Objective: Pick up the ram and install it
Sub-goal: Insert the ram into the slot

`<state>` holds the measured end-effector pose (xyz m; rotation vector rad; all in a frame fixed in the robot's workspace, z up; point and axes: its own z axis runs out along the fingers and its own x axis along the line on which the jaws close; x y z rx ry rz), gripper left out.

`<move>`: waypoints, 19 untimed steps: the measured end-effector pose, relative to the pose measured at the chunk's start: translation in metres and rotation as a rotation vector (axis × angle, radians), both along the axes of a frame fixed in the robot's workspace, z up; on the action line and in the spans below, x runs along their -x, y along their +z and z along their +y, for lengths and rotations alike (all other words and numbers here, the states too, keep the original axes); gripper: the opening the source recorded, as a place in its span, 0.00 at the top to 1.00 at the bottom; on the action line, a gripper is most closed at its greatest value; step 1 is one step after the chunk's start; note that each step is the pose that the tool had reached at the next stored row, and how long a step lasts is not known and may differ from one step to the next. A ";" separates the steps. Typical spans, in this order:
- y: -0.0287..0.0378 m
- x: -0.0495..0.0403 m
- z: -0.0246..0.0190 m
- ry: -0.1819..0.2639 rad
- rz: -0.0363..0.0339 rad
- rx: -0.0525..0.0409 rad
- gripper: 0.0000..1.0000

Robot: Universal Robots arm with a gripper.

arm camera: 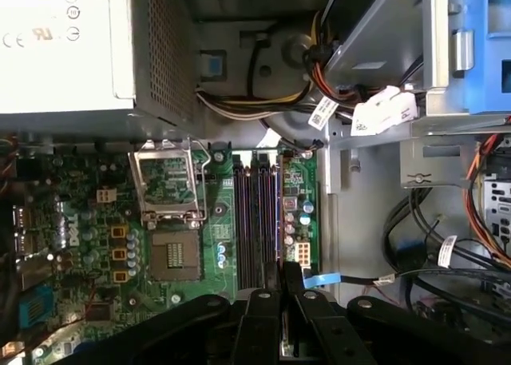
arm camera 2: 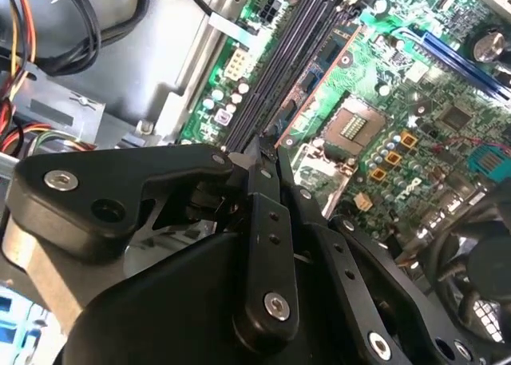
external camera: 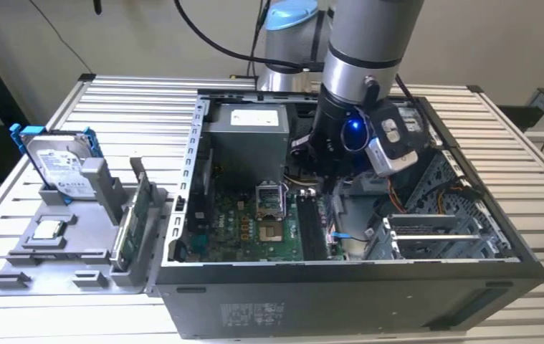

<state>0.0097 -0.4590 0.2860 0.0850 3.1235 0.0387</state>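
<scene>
The worktop (external camera: 109, 100) of slatted metal carries an open case (external camera: 348, 287), with a grey rack (external camera: 61, 251) against the case's outer wall. The arm (external camera: 363, 50) reaches down into the case, and the gripper (external camera: 322, 168) sits low over the motherboard (external camera: 252, 229), beside the power supply (external camera: 246, 132). The exterior view alone shows the rack, where a hard drive (external camera: 61, 161) stands upright and a small silver chip (external camera: 48, 229) lies flat below it.

Both wrist views look down inside the case. In the second wrist view the gripper (arm camera 2: 267, 153) is clenched on the ram (arm camera 2: 266, 133), a thin dark stick seen edge-on between its fingers (arm camera 2: 259, 221), right over the long memory slots (arm camera 2: 291, 45) next to the open socket (arm camera 2: 355, 125). The first wrist view adds the power supply (arm camera: 64, 45) and its cable bundle (arm camera: 263, 101), the same slots (arm camera: 257, 221), and the gripper (arm camera: 279, 281) at the slots' near end
</scene>
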 end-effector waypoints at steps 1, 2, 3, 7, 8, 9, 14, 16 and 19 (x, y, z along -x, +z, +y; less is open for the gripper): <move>-0.0015 0.0000 0.0000 0.000 -0.0006 0.0003 0.86; -0.0032 0.0001 0.0000 0.001 -0.0018 0.0002 0.86; -0.0047 0.0001 0.0000 0.001 -0.0031 0.0003 0.86; -0.0068 0.0002 -0.0001 0.001 -0.0039 0.0050 0.86; -0.0067 0.0002 -0.0001 0.001 -0.0038 0.0051 0.86; -0.0068 0.0002 -0.0001 0.001 -0.0038 0.0052 0.86; -0.0125 0.0001 -0.0002 0.004 -0.0053 0.0050 0.86; -0.0151 0.0002 -0.0003 0.006 -0.0078 0.0050 0.86; -0.0202 0.0001 -0.0003 0.008 -0.0132 0.0050 0.86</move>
